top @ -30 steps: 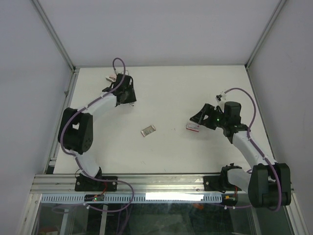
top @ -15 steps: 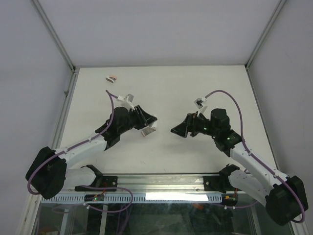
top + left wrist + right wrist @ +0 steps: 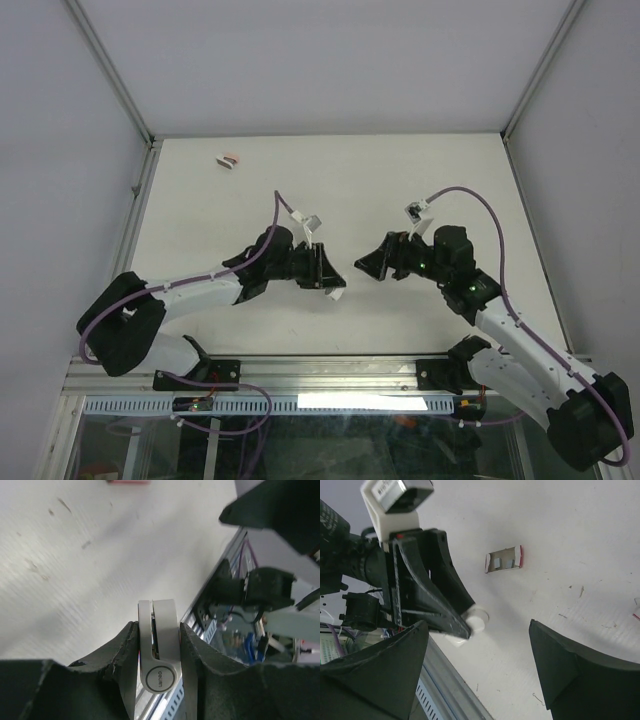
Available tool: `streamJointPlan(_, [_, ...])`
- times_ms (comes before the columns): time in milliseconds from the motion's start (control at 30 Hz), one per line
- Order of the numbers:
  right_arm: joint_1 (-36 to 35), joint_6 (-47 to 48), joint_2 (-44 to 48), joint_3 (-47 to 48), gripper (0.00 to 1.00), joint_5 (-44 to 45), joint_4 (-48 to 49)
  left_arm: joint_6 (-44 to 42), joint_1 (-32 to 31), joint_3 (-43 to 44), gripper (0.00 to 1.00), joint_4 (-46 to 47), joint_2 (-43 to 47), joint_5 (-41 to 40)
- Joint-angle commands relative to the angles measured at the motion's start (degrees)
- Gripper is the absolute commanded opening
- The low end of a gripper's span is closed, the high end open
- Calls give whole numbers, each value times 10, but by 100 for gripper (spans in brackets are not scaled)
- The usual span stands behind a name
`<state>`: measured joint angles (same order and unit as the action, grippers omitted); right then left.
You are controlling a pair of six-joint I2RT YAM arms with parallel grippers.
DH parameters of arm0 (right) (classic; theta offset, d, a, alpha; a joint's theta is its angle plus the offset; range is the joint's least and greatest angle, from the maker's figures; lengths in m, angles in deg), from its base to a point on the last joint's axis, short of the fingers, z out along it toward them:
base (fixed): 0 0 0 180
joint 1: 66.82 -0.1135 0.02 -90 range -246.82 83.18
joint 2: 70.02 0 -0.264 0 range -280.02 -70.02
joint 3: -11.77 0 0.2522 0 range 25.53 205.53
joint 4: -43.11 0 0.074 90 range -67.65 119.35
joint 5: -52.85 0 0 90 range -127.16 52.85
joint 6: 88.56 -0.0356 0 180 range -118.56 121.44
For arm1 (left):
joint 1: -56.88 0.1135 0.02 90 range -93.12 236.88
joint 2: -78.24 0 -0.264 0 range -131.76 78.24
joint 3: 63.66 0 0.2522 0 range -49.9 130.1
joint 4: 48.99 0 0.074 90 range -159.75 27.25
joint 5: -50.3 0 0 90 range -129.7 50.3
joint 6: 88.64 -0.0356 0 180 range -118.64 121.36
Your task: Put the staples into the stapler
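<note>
The tabletop (image 3: 400, 170) leaves me open room across its far half; the work crowds the near middle, by the rail (image 3: 330, 372). My left gripper (image 3: 159, 630) clamps the white stapler (image 3: 160, 672) and has shifted right since half a second ago — the gap to the wide-open, empty right gripper (image 3: 477, 625) is narrower. The staples (image 3: 504, 560) lie flat on the tabletop near both.
</note>
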<state>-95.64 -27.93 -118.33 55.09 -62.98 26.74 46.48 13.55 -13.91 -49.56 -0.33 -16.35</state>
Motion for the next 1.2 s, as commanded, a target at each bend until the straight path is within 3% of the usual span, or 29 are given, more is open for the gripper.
streamJointPlan(0, [-2,26,30,-16,85,0,-2,-79,-47,13,0,18,-7,60])
streamJointPlan(267, [-2,22,36,-46,85,-19,-12,-117,-58,19,0,-18,-99,81])
streamJointPlan(600, [-2,9,51,-76,85,-3,3,-181,-88,23,2,-72,-109,-78])
streamJointPlan(733, [-2,9,56,-81,85,7,7,-221,-122,38,10,-117,-114,-185])
streamJointPlan(900, [-2,9,60,-84,85,18,9,-245,-167,50,31,-154,-112,-295])
streamJointPlan(1033, [-2,8,67,-88,85,25,10,-240,-189,43,52,-161,-90,-341])
streamJointPlan(1167, [-2,10,75,-88,85,31,7,-228,-205,24,63,-162,-68,-335])
